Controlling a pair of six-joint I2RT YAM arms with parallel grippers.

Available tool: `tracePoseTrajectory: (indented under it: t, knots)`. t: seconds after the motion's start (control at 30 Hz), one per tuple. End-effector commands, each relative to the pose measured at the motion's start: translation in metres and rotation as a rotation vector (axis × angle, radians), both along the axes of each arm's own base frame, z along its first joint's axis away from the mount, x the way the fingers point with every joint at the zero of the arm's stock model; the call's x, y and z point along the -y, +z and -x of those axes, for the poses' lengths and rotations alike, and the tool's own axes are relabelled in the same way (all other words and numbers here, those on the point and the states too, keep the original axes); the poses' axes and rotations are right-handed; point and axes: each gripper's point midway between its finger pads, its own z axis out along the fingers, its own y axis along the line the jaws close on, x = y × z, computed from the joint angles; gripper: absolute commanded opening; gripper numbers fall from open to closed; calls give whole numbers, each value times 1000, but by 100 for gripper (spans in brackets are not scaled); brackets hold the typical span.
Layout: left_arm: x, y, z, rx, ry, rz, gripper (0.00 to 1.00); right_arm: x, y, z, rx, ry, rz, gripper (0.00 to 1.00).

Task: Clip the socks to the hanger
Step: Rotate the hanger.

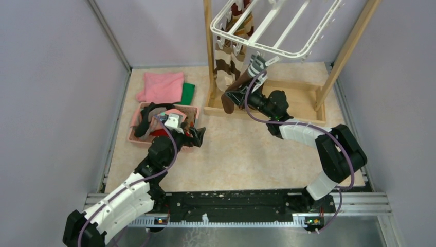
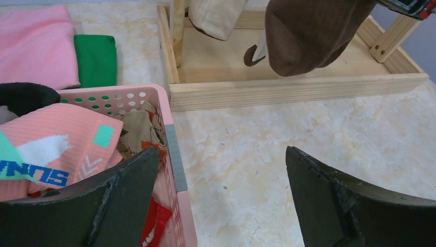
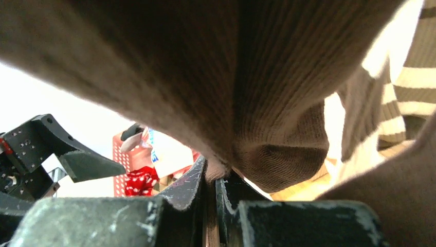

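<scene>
The white grid hanger [image 1: 277,31] hangs from the wooden frame at the back. A brown-and-cream striped sock [image 1: 224,64] dangles from its left end and also shows in the right wrist view [image 3: 406,87]. My right gripper [image 1: 237,95] is raised under the hanger and is shut on a dark brown sock [image 3: 277,108] with a striped cuff, which droops beside it [image 1: 229,100] [image 2: 308,36]. My left gripper [image 2: 221,154] is open and empty, low at the right rim of the pink basket [image 2: 103,93]. A pink sock with teal patches [image 2: 56,134] lies on top in the basket.
The wooden post frame has a raised base tray [image 2: 288,90] [image 1: 267,109] to the right of the basket [image 1: 134,135]. A folded pink cloth [image 1: 162,86] and a green cloth [image 1: 188,93] lie at the back left. Several more socks fill the basket. Grey walls close in on both sides.
</scene>
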Motion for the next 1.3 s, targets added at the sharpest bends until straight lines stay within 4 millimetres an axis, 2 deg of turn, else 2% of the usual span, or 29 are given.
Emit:
tracePoseTrajectory:
  t: [0.0, 0.17, 0.33, 0.43, 0.63, 0.73, 0.83, 0.93, 1.03, 1.13, 1.27]
  knots:
    - [-5, 5, 0, 26, 21, 5, 98, -31, 20, -1, 68, 48, 13, 5]
    - [-7, 6, 1, 27, 25, 10, 98, -46, 24, -1, 73, 69, 17, 5]
    - [-9, 7, 3, 29, 27, 14, 98, -45, 22, 2, 69, 62, 30, 7]
    - [-7, 8, 5, 28, 17, 26, 98, -35, 23, 13, 81, 54, 54, 18]
    - [1, 12, 6, 38, -15, 62, 98, -3, 32, 38, 134, -13, 91, 22]
    - [8, 20, 4, 58, -41, 93, 97, 12, 37, 50, 156, -40, 110, 37]
    - [16, 42, -4, 108, -57, 130, 93, 29, 46, 60, 184, -77, 109, 50]
    - [24, 81, -23, 183, -47, 166, 83, 45, 49, 66, 194, -111, 110, 57]
    - [34, 119, -53, 232, -51, 191, 68, 61, 48, 65, 186, -148, 105, 58]
    - [47, 153, -87, 257, -75, 217, 58, 73, 46, 59, 163, -182, 93, 58]
    - [65, 179, -131, 282, -82, 233, 51, 83, 44, 48, 145, -242, 76, 58]
